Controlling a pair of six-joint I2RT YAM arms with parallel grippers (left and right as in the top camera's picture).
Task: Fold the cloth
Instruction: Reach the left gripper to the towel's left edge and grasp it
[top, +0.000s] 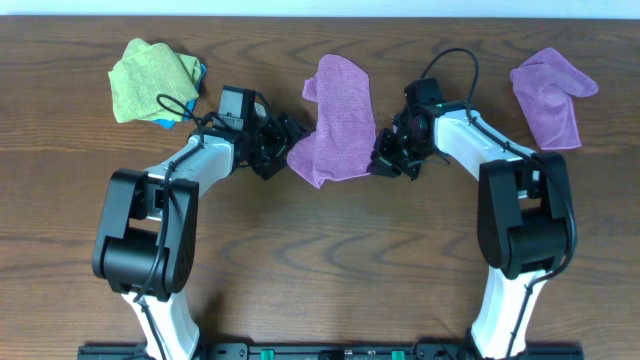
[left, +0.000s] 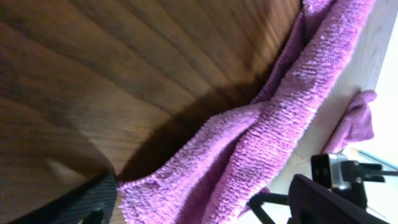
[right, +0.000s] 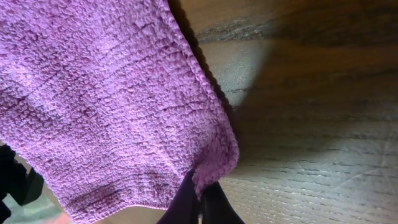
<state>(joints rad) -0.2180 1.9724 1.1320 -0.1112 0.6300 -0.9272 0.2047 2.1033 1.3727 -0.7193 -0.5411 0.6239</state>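
Note:
A purple cloth (top: 340, 120) lies bunched lengthwise at the table's middle. It also shows in the left wrist view (left: 292, 106) and the right wrist view (right: 106, 93). My left gripper (top: 280, 148) is at the cloth's lower left edge. Its fingers (left: 186, 211) are open, with the cloth's corner lying between them. My right gripper (top: 385, 160) is at the cloth's lower right corner. Its fingers (right: 199, 202) are shut on that corner, which is pinched and lifted slightly off the wood.
A second purple cloth (top: 552, 98) lies crumpled at the back right. A green cloth (top: 150, 78) over something blue (top: 200, 72) lies at the back left. The table is brown wood (top: 330, 260).

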